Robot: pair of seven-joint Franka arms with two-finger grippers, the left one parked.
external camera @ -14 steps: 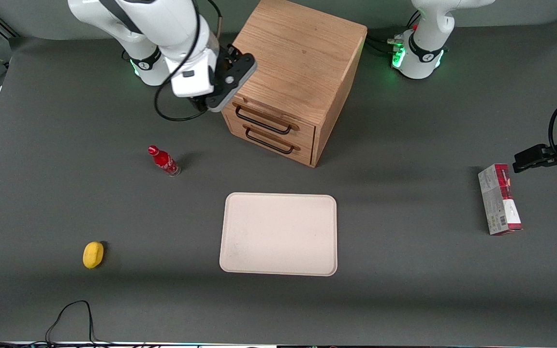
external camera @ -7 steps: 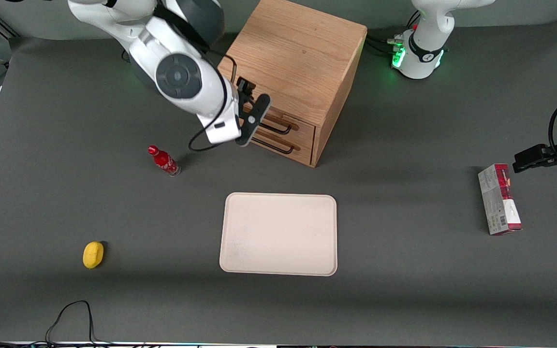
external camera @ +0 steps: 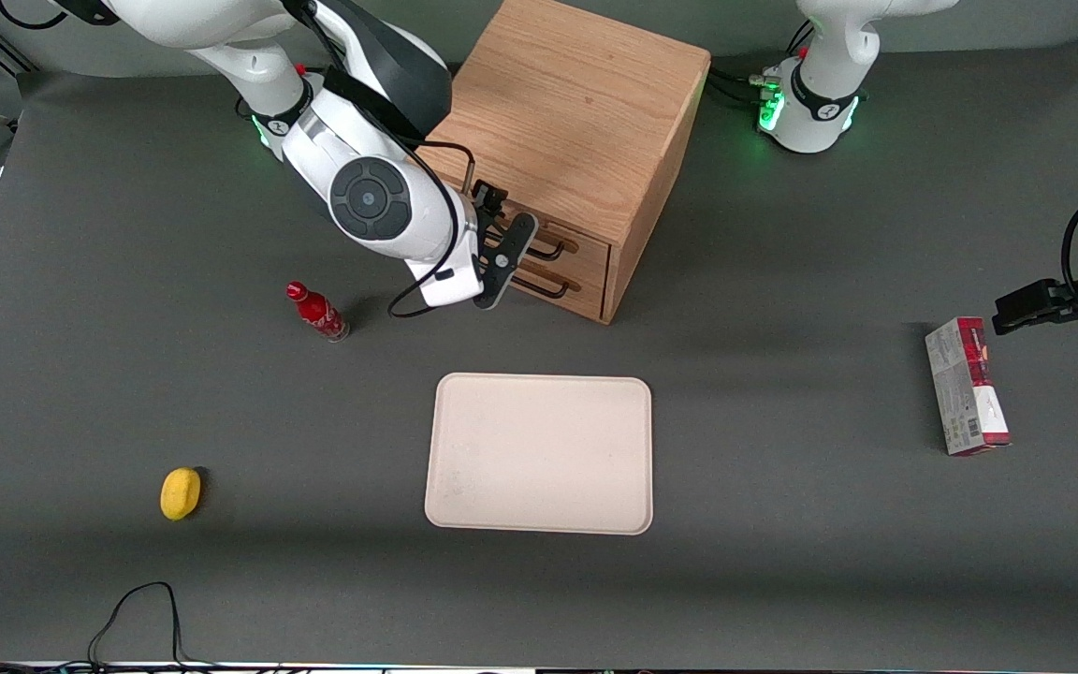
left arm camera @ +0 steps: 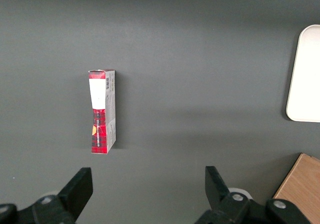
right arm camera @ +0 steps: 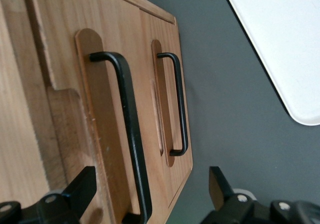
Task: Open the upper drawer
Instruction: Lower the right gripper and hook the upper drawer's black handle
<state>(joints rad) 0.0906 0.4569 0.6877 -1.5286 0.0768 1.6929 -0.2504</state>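
Note:
The oak cabinet (external camera: 576,103) stands at the back middle of the table, both drawers shut. The upper drawer (external camera: 590,251) has a thin black bar handle (external camera: 550,249), partly covered by my arm. My right gripper (external camera: 504,241) is open in front of the upper drawer, at the working-arm end of its handle. In the right wrist view the upper handle (right arm camera: 131,134) runs down between my open fingers (right arm camera: 80,189), with clear gaps on both sides. My gripper (right arm camera: 148,186) holds nothing. The lower drawer's handle (right arm camera: 177,104) shows beside it.
A red bottle (external camera: 316,312) stands near the working arm, nearer the front camera than the gripper. A cream tray (external camera: 539,454) lies in front of the cabinet. A yellow object (external camera: 180,493) lies toward the working arm's end. A red-and-grey box (external camera: 967,386) lies toward the parked arm's end.
My gripper has swung from the cabinet's top corner down in front of the drawers, turning so that its fingers straddle the upper handle. The drawers have not moved.

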